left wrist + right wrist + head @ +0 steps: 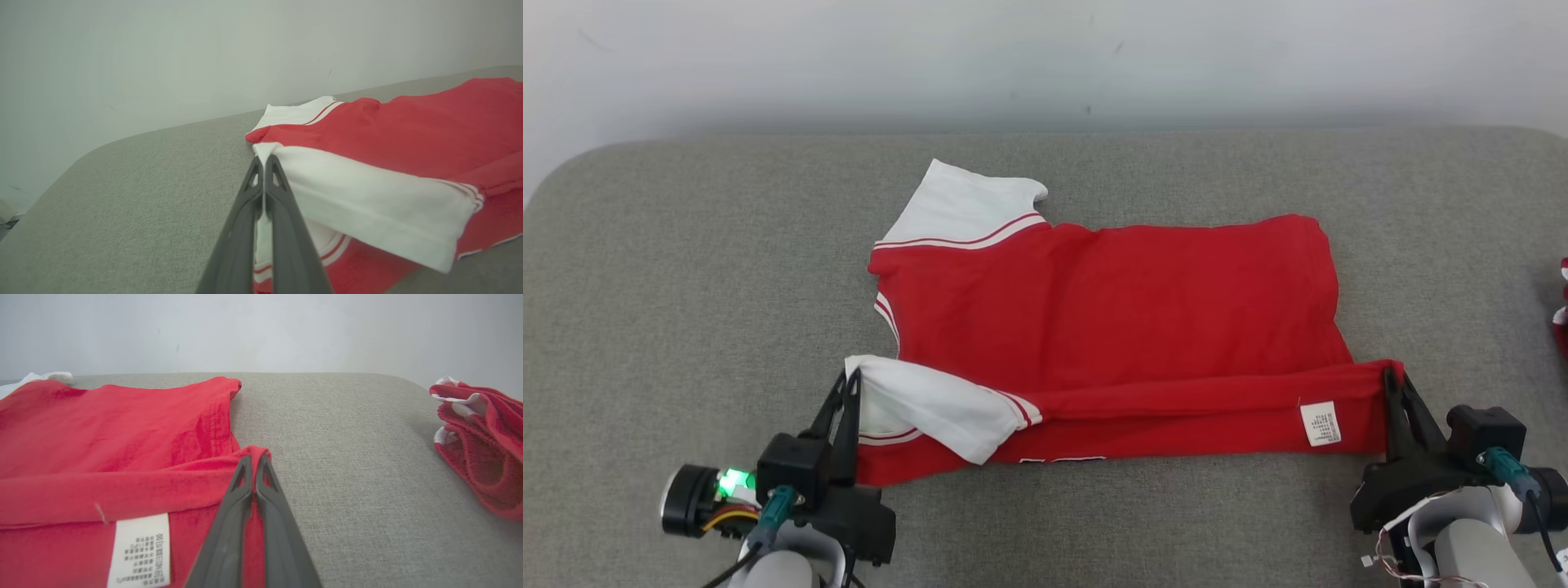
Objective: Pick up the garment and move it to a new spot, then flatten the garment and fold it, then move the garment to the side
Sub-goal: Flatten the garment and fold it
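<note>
Pinched fully closed with the left gripper [849,382] on the white sleeve [931,404] tip, and with the right gripper [1390,377] on the red hem corner, care label [1320,423] just to its left. Found the rest of the garment [1111,302] spread flat ahead of both on the grey cushion [686,286].

Grey padded surface [686,286] bears the garment [1111,302]; red cloth [482,457] nearby.

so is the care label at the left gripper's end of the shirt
No, the white care label sits on the folded-over edge of the red shirt, right beside the right gripper.
</note>
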Motion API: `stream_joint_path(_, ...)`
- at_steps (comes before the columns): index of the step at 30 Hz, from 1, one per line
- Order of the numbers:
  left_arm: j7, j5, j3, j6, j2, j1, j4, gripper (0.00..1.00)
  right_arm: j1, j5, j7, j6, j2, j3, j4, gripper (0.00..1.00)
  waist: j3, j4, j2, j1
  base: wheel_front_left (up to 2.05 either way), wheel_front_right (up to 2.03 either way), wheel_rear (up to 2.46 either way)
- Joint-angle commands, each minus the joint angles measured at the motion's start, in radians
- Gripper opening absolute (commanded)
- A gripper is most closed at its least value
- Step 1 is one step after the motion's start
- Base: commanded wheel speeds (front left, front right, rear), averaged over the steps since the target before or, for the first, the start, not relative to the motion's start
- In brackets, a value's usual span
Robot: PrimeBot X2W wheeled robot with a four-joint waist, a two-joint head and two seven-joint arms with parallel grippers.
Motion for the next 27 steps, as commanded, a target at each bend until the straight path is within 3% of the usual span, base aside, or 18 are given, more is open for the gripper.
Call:
stream_joint_path(1,-0.003,-0.011,0.003,0.004,0.001,-0.022,0.001,0.0,-0.011,0.005,-0.001,-0.002,-0.004,0.001,0.003,0.0,0.005,-0.001,-0.0002,-0.0001,0.0,0.0,0.0)
stream_joint_path(9,-0.003,-0.006,0.003,0.012,0.01,-0.053,0.018,0.0,-0.042,-0.011,-0.001,-0.002,-0.001,0.004,0.027,0.0,0.028,0.002,-0.0002,-0.0001,0.0,0.0,0.0)
stream_joint_path(10,-0.003,-0.007,0.004,0.015,0.009,-0.055,0.021,0.0,-0.046,-0.013,-0.001,-0.002,-0.001,0.0,0.033,0.25,0.029,0.002,-0.0002,-0.0001,0.0,0.0,0.0)
stream_joint_path(11,-0.003,-0.008,0.004,0.017,0.008,-0.054,0.024,0.41,-0.052,-0.013,-0.001,-0.002,0.003,-0.005,0.032,0.81,0.031,0.002,-0.0002,-0.0001,0.0,0.0,0.0)
stream_joint_path(12,-0.003,-0.01,0.004,0.021,0.005,-0.052,0.022,1.0,-0.056,-0.015,-0.001,-0.002,0.004,-0.007,0.024,1.0,0.032,0.003,-0.0002,-0.0001,0.0,0.0,0.0)
stream_joint_path(19,-0.003,-0.039,0.035,0.055,-0.014,0.031,-0.034,1.0,0.004,-0.014,0.0,-0.002,0.022,-0.045,-0.063,1.0,0.017,0.009,-0.0002,-0.0001,0.0,0.0,0.0)
stream_joint_path(27,-0.003,-0.067,0.053,0.055,-0.033,0.158,-0.044,1.0,0.118,0.006,0.0,-0.002,0.037,-0.061,-0.098,1.0,-0.007,0.01,-0.0002,-0.0001,0.0,0.0,0.0)
